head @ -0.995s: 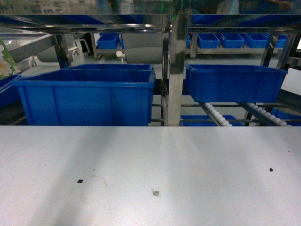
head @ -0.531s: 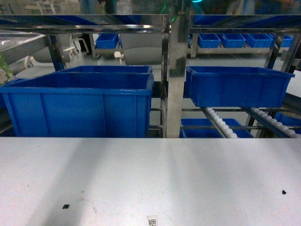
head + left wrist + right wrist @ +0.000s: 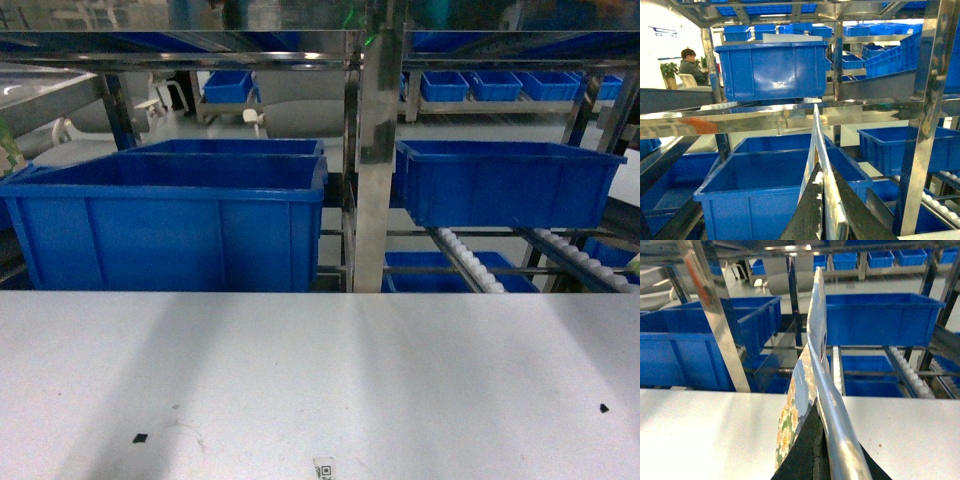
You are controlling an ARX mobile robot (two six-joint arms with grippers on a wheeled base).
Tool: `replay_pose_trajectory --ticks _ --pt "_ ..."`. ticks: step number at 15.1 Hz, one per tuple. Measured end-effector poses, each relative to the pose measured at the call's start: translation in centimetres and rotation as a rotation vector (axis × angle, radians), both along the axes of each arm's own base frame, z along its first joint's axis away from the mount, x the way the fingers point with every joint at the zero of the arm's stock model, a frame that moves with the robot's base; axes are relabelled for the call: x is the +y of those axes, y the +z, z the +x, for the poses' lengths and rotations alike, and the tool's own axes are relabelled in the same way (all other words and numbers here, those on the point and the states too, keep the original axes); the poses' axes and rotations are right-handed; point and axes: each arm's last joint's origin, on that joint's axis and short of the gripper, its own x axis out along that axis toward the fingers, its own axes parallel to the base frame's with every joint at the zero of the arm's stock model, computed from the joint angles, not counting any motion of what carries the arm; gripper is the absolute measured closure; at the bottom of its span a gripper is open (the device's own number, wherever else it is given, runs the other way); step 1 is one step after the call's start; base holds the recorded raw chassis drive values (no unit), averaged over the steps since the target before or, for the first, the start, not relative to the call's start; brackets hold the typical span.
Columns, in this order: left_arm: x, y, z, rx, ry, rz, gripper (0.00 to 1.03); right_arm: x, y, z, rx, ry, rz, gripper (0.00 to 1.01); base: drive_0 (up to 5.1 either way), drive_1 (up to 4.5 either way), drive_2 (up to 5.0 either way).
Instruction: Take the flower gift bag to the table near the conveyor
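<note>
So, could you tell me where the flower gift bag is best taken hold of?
Near one edge, pinched across its two flat faces, coming in edge-on. The flower gift bag is thin and flat, so likely only its faces offer purchase; the right end effector holds it so.

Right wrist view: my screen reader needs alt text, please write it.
The right gripper pinches the edge of a flower-printed gift bag above the white table. Behind stand blue bins on the steel roller conveyor.
</note>
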Motion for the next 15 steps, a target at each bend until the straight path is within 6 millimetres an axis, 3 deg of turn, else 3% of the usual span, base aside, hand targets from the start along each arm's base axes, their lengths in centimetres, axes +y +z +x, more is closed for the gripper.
replay_pose_trajectory --ticks 3,7,12,15 --pt "0.0 0.0 0.0 0.000 0.000 0.000 1.01 0.0 -3.0 3.0 0.096 0.011 0.022 0.99 0.0 0.00 0.0" --pt "0.0 0.0 0.0 0.000 0.000 0.000 1.01 0.5 -6.8 5.0 0.249 0.045 0.036 0.99 0.0 0.00 0.0" --pt "0.0 0.0 0.0 0.000 0.000 0.000 1.01 0.4 -8.7 5.2 0.312 0.020 0.019 0.99 0.0 0.00 0.0" --pt "0.0 0.0 0.0 0.001 0.000 0.000 1.01 0.8 -9.9 3.9 0.342 0.024 0.014 0.99 0.0 0.00 0.0"
